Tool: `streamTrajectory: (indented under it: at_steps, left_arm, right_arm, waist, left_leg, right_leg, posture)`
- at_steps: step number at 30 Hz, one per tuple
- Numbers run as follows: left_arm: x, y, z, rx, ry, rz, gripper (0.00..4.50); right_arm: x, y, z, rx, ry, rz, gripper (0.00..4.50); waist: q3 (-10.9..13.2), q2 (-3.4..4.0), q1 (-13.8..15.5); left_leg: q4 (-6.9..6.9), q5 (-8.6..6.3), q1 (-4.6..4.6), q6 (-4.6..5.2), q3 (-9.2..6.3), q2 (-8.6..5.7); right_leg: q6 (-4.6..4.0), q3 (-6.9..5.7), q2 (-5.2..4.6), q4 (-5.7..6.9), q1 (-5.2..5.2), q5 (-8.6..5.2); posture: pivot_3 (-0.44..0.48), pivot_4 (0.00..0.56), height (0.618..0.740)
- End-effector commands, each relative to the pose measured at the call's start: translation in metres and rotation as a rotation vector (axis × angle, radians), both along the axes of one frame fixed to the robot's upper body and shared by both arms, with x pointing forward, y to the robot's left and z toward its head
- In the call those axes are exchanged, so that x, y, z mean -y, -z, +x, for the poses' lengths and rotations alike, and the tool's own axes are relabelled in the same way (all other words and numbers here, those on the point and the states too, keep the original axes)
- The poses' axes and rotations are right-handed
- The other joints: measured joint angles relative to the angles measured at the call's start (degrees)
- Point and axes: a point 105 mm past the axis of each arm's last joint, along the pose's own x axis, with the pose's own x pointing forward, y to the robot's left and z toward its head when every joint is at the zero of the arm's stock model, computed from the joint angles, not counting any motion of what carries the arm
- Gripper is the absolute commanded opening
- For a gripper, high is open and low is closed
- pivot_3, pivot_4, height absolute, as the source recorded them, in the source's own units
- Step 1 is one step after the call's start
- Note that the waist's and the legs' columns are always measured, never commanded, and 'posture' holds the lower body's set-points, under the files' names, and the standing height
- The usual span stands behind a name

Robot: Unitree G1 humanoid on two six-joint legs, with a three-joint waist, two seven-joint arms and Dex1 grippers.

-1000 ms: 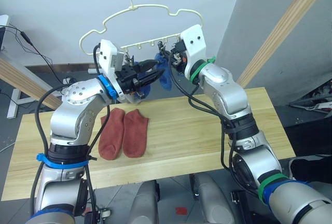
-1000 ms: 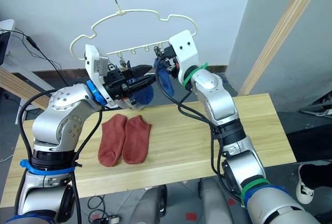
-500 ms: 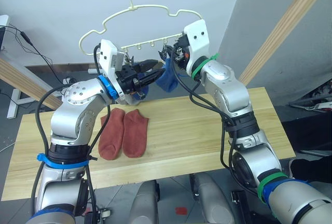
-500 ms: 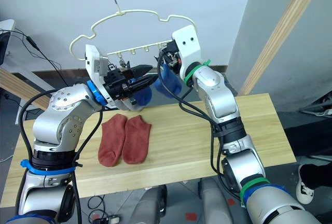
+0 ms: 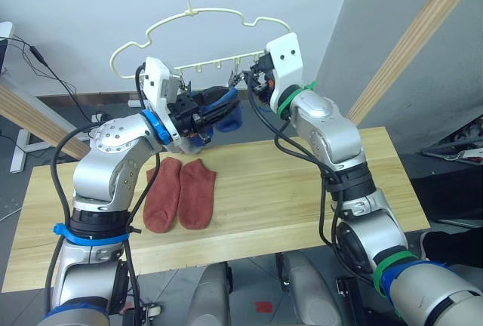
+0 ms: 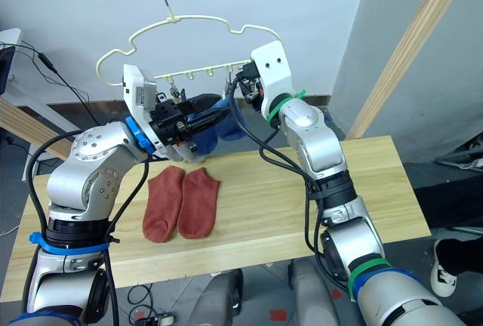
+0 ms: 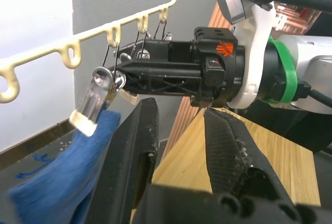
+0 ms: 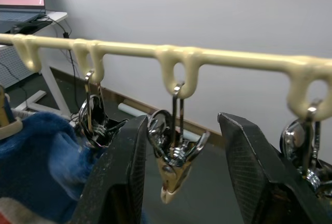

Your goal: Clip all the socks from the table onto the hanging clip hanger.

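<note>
Nearest the camera, two rust-red socks (image 5: 181, 194) are seen lying flat and side by side on the wooden table (image 5: 287, 190), their long axes running away from the front edge, well below both arms. Above them, the left gripper (image 5: 223, 107) is held out toward the hanger with a blue sock (image 5: 226, 115) at its tips; the sock is draped beside one finger in the left wrist view, so whether it is actually pinched cannot be told. Just beyond, the right gripper (image 8: 181, 146) is raised to the hanger's lower bar with its fingers spread apart, one small metal clip (image 8: 174, 169) hanging between them (unpressed, as far as can be judged). The blue sock lies just to the robot's left of that clip, bunched against the neighbouring one. Farthest back, the pale yellow clip hanger (image 5: 200, 16) is hung by its hook. The coming move is judged to turn on the sock's edge being brought sideways into the clip.
</note>
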Motion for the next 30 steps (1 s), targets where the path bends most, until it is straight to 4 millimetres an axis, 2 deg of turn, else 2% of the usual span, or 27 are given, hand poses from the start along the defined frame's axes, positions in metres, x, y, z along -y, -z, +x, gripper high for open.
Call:
streamTrajectory:
  at_steps: [1, 21, 30]
  left_arm:
    - [-0.002, -0.011, -0.004, 0.046, -0.004, -0.011, 1.7]
    - [-0.003, -0.011, -0.005, 0.048, -0.009, -0.004, 1.7]
    - [-0.003, -0.01, -0.006, 0.049, -0.008, -0.003, 1.7]
  right_arm:
    - [-0.009, -0.021, -0.008, 0.051, -0.048, 0.039, 2.23]
    - [-0.019, -0.024, -0.007, 0.051, -0.087, 0.064, 2.23]
    - [-0.005, -0.024, -0.009, 0.131, -0.013, 0.02, 2.23]
  waist:
    - [0.0, 0.0, 0.01]
    - [0.0, 0.0, 0.03]
    - [0.0, 0.0, 0.1]
  left_leg:
    - [0.0, 0.0, 0.0, 0.0, 0.0, 0.0]
    - [0.02, 0.0, 0.0, 0.0, 0.0, -0.01]
    - [0.01, 0.0, 0.0, 0.0, 0.0, -0.01]
  right_leg:
    - [0.0, 0.0, 0.0, 0.0, 0.0, 0.0]
    - [0.0, 0.0, 0.0, 0.02, 0.0, 0.0]
    - [0.0, 0.0, -0.01, 0.02, 0.0, 0.0]
  posture:
    - [-0.042, 0.342, 0.74]
    - [-0.029, 0.333, 0.74]
    - [-0.032, 0.331, 0.74]
